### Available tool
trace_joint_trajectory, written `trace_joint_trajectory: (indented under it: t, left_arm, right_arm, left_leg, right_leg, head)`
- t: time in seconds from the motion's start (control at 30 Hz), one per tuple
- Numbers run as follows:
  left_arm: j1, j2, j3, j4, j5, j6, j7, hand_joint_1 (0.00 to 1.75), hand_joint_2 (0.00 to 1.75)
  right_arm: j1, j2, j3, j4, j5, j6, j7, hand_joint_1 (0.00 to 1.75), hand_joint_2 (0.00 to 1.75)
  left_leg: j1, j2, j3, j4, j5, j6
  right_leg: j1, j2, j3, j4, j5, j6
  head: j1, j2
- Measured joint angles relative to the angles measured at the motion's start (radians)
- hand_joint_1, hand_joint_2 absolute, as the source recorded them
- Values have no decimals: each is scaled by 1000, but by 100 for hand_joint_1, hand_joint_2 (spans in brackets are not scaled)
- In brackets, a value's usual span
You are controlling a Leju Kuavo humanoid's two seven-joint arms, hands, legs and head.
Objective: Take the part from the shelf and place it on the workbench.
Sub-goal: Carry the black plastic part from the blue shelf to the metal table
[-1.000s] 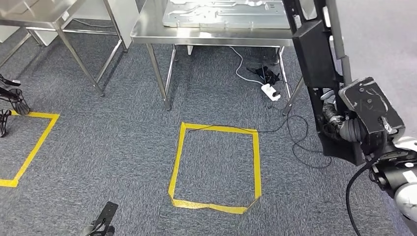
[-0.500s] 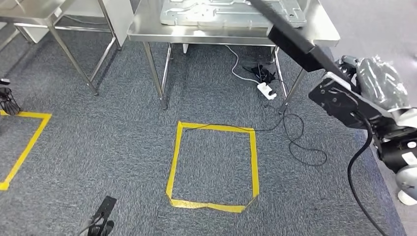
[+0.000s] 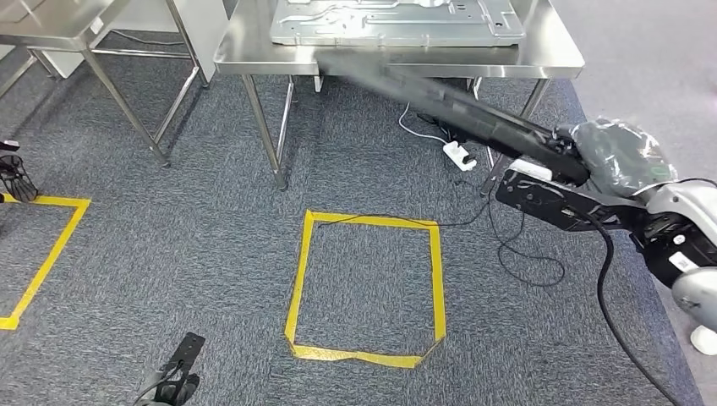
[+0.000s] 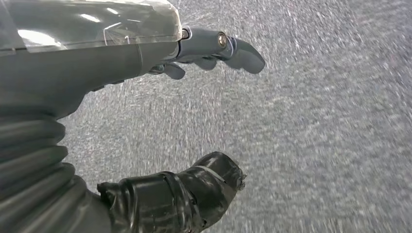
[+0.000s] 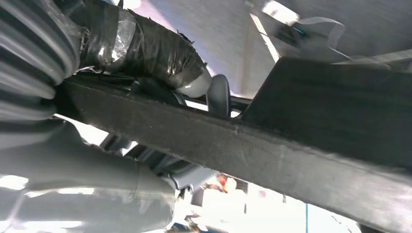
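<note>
My right hand grips a long black part at one end. The part slants out to the left, blurred, and its far end overlaps the front edge of the steel workbench. In the right wrist view the taped thumb presses on the part, which crosses the whole picture. My left hand hangs low above the carpet. The left wrist view shows its fingers and thumb apart with nothing between them.
A large grey metal plate lies on the workbench. Under it sit a white power strip and loose black cables. A yellow tape square marks the carpet in front. A second steel table stands at the back left.
The right arm has swung the black part down from upright at the right edge to a low slant pointing left across the workbench front. The view has shifted slightly.
</note>
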Motion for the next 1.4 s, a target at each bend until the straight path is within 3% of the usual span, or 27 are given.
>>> trace_joint_trajectory:
  t: [0.07,0.13,0.2,0.23,0.3,0.37,0.53,0.63,0.7,0.73,0.8,0.87,0.93,1.03,1.1,1.17,1.2,1.23,1.27,1.33,1.4]
  left_arm:
    - [0,0,-4,0,0,-2,2,0,175]
    - [4,2,-7,0,0,-4,5,0,175]
    - [11,3,-10,0,0,-4,6,0,175]
    - [14,3,-11,0,0,-4,7,0,175]
    - [18,3,-12,0,0,-4,7,0,175]
    - [19,4,-12,0,0,-4,7,0,175]
    - [20,4,-13,0,0,-1,5,0,175]
    - [21,4,-13,0,0,0,4,0,175]
    - [23,4,-13,0,0,0,4,0,175]
    - [24,4,-13,0,0,0,4,0,175]
    - [25,4,-13,0,0,0,4,0,175]
    - [26,4,-13,0,0,1,4,0,175]
    - [28,4,-13,0,0,2,4,0,175]
    - [30,3,-13,0,0,3,6,0,175]
    - [32,3,-13,0,0,4,9,0,175]
    - [37,3,-13,0,0,4,15,0,175]
    - [41,4,-13,0,0,4,17,0,175]
    - [43,4,-14,0,0,4,19,0,175]
    - [45,4,-14,0,0,4,20,0,175]
    - [45,4,-14,0,0,4,20,0,175]
    - [45,5,-14,0,1,4,21,0,175]
  right_arm:
    - [-12,1,15,19,8,23,0,175,175]
    - [-18,4,31,35,12,45,0,175,175]
    - [-16,8,51,51,14,57,0,175,175]
    - [-15,10,61,57,15,59,0,175,175]
    - [-13,16,83,65,27,56,0,175,175]
    - [-13,24,105,70,53,51,0,175,175]
    - [-14,46,157,72,162,45,0,175,175]
    - [-16,61,181,66,222,45,0,175,175]
    - [-15,71,196,60,249,46,-1,175,175]
    - [-15,75,203,57,257,46,-1,175,175]
    - [-16,80,217,51,263,46,-2,175,175]
    - [-20,85,229,45,271,46,-2,175,175]
    - [-23,90,241,38,303,43,-5,175,175]
    - [-19,99,257,19,394,35,-9,175,175]
    - [-11,105,264,3,444,25,-10,175,175]
    - [2,111,270,-9,478,19,-11,175,175]
    - [11,113,272,-13,489,18,-12,175,175]
    - [18,116,273,-18,497,18,-14,175,175]
    - [24,117,273,-23,505,19,-16,175,175]
    - [31,119,274,-30,521,21,-22,175,175]
    - [32,120,273,-37,540,28,-26,175,175]
  left_leg:
    - [0,-1,-34,71,-37,-8]
    - [0,-1,-102,197,-82,-12]
    - [1,-1,-150,262,-80,-13]
    - [1,-1,-149,242,-52,-12]
    - [0,-3,-105,122,23,-6]
    - [-2,-6,-61,23,56,1]
    - [1,-8,-39,-10,53,24]
    - [4,-7,-25,-16,47,36]
    - [4,-7,-16,-13,38,37]
    - [5,-7,-10,-11,32,36]
    - [9,-9,2,-5,19,29]
    - [8,-11,5,0,7,17]
    - [5,-11,4,-1,5,5]
    - [6,-9,3,11,-11,-12]
    - [7,-8,-38,100,-53,-18]
    - [7,-8,-111,233,-95,-20]
    - [7,-8,-140,274,-96,-20]
    - [7,-8,-151,277,-78,-18]
    - [7,-8,-144,243,-43,-15]
    - [4,-10,-93,112,32,-5]
    - [0,-11,-53,22,58,3]
  right_leg:
    - [-5,-1,10,-8,0,-11]
    - [-2,0,16,-8,-5,-20]
    - [0,2,22,-7,-12,-24]
    - [0,5,26,-6,-15,-24]
    - [1,8,34,-2,-26,-20]
    - [4,12,36,4,-34,-13]
    - [3,10,25,26,-55,11]
    - [-2,6,-62,190,-118,24]
    - [-7,5,-117,275,-127,29]
    - [-9,4,-120,265,-104,31]
    - [-14,0,-76,148,-29,33]
    - [-10,-3,-28,45,8,29]
    - [-3,0,-16,21,1,20]
    - [-8,3,-6,12,-5,0]
    - [-7,3,7,8,-10,-14]
    - [-3,3,16,8,-17,-23]
    - [-1,4,21,8,-21,-26]
    - [1,6,27,8,-25,-27]
    - [3,8,33,9,-30,-27]
    - [6,10,43,10,-40,-23]
    - [9,13,46,11,-46,-16]
  head:
    - [-3,0]
    - [-5,0]
    - [-5,0]
    - [-5,0]
    - [-5,0]
    - [-4,0]
    - [-2,0]
    - [2,0]
    - [1,0]
    - [1,0]
    - [2,0]
    - [2,0]
    - [2,0]
    - [-1,0]
    - [-3,0]
    - [-3,0]
    - [-3,0]
    - [-3,0]
    - [-3,0]
    - [-2,0]
    - [-2,0]
